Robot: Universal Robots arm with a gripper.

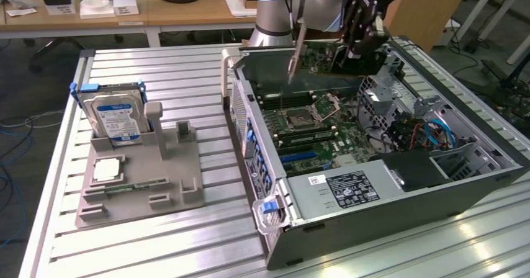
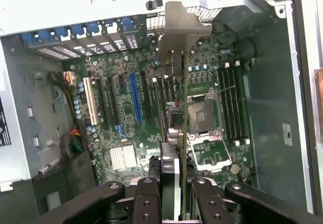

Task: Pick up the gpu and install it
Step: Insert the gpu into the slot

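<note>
My gripper [image 1: 356,49] hangs over the far end of the open computer case [image 1: 431,197] and is shut on the gpu [image 1: 324,59]. The card is held on edge, with its pale metal bracket [image 1: 293,58] pointing down toward the case's rear wall. In the wrist view the gpu [image 2: 175,133] appears edge-on between my black fingers [image 2: 146,193], and its bracket [image 2: 180,24] sits at the far end over the slot openings. Below lies the green motherboard [image 2: 126,133] with its blue expansion slot [image 2: 135,98] and black slots beside it. The card is above the board, apart from the slots.
A grey fixture [image 1: 170,179] on the metal table at the exterior view's left holds a silver hard drive [image 1: 116,118] and a small green memory stick [image 1: 124,187]. Inside the case are the processor socket [image 2: 204,118], a power supply [image 1: 348,188] and drive cages [image 1: 398,98].
</note>
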